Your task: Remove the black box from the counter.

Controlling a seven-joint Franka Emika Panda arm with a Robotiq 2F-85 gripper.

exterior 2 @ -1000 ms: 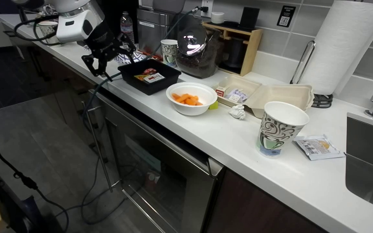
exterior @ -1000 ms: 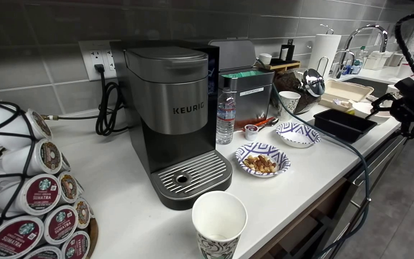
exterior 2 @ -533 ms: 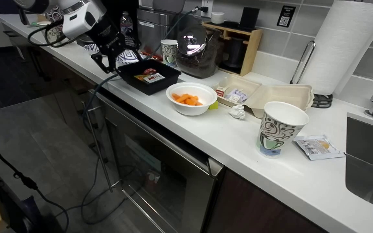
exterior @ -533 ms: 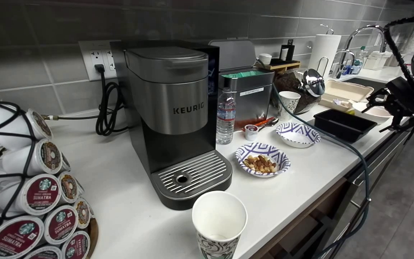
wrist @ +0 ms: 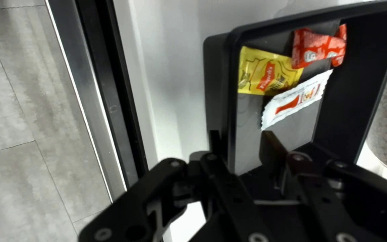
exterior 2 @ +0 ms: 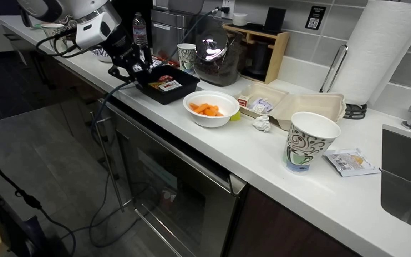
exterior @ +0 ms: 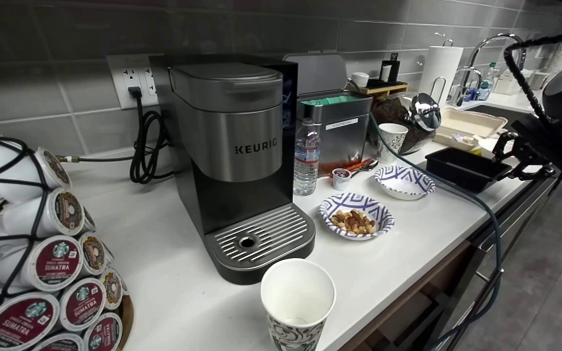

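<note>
- 1 long white smooth countertop point(exterior 2: 241, 146) with a straight front edge runs along grey wall tiles point(exterior 2: 298, 46).
- 1 white-and-black robot arm point(exterior 2: 91, 32) reaches down over the countertop from the upper left of an exterior view.
- 1 tall grey-black coffee machine point(exterior: 244, 146), marked KEURIG, stands upright on the countertop near the tiles.
- 1 shallow black rectangular box point(exterior 2: 182, 91) with low walls rests on the countertop near the front edge.
- 1 black 2-finger gripper point(wrist: 242, 141) is closing, jaws still apart. In the wrist view, 1 finger is outside the box's wall nearest the front edge, 1 over its interior, the wall between them. Contact with the wall cannot be determined.
- 1 round white bowl point(exterior 2: 209, 121) holding orange carrot pieces point(exterior 2: 205, 109) stands just beside the box.
- Inside the box: 1 flat yellow packet point(wrist: 267, 72), 1 narrow white sachet point(wrist: 296, 99) and 1 red twisted wrapper point(wrist: 319, 48), lying close together.
</note>
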